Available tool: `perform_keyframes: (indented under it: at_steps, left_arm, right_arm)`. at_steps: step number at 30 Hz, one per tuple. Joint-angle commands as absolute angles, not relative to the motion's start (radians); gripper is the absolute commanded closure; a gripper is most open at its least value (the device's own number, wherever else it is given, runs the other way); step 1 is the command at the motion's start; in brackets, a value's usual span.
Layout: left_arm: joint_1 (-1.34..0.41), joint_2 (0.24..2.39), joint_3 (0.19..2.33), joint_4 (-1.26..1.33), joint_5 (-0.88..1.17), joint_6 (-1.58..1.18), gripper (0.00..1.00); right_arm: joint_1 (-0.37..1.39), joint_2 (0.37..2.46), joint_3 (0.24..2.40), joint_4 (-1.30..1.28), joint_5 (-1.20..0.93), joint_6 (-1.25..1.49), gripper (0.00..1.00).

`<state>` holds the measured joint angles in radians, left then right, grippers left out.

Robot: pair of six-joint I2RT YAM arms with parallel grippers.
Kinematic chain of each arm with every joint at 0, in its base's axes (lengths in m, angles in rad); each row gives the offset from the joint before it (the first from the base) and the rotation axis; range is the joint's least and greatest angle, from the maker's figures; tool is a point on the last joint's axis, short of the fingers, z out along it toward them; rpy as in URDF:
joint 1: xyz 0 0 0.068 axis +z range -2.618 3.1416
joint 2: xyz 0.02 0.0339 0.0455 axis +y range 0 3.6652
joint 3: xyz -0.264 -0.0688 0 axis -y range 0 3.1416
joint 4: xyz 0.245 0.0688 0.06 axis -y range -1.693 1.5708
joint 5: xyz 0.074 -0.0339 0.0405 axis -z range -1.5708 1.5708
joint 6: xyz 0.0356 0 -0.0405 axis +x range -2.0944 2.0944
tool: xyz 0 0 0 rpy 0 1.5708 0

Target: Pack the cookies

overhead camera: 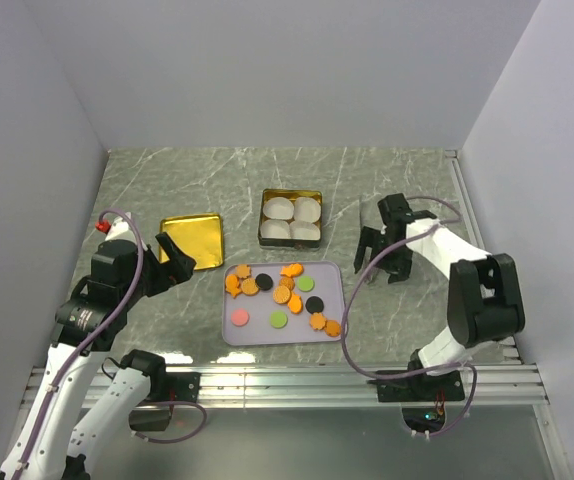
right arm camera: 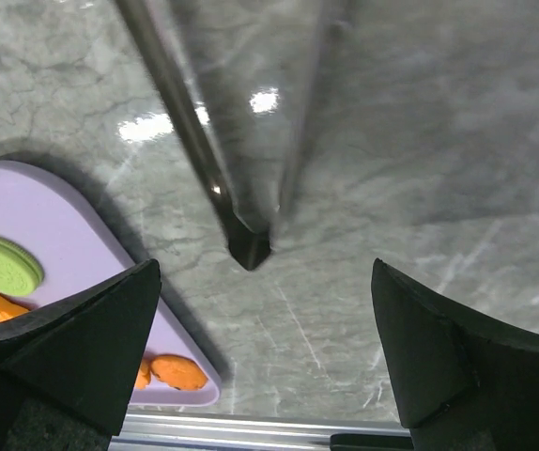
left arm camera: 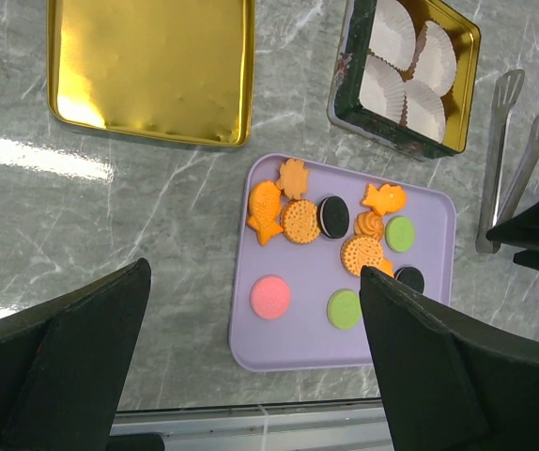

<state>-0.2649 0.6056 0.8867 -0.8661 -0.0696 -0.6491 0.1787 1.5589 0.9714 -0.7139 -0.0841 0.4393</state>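
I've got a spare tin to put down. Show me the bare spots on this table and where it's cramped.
Widest bare marble: the far strip between back wall and the gold lid and tin. Also free: the far right corner beyond the right gripper. Cramped: lid, tin and purple tray cluster mid-table, tongs lie right of the tray.

A lab test cell — plain white walls [overhead camera: 267, 70] enclosing a marble-patterned table [overhead camera: 167, 180].

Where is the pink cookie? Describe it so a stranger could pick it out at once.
Start at the lilac tray in the middle of the table, on the near side of the tin of paper cups. In the tray's near-left corner lies the pink cookie, a green disc to its right; it is the only pink piece.
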Motion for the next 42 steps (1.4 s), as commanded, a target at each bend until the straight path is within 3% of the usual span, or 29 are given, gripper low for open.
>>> perform_keyframes:
  at_steps: [1, 14, 21, 32, 42]
  left_arm:
    - [-0.261, 0.6, 0.885, -0.861, -0.081, -0.655, 0.01]
    - [-0.261, 0.598, 0.887, -0.864, -0.098, -0.666, 0.01]
    - [-0.261, 0.612, 0.887, -0.864, -0.103, -0.669, 0.01]
    - [-0.261, 0.611, 0.885, -0.864, -0.097, -0.664, 0.01]
    - [-0.261, 0.618, 0.884, -0.862, -0.086, -0.66, 0.01]
  right_arm:
    - [0.215, 1.606, 1.069, -0.739, -0.054, 0.413, 0.0]
    - [0.224, 1.825, 1.25, -0.769, 0.08, 0.406, 0.04]
    - [0.219, 1.838, 1.243, -0.73, 0.101, 0.419, 0.24]
    - [0.218, 1.806, 1.121, -0.657, 0.069, 0.426, 0.39]
    - [0.219, 1.712, 1.212, -0.756, 0.14, 0.4, 0.54]
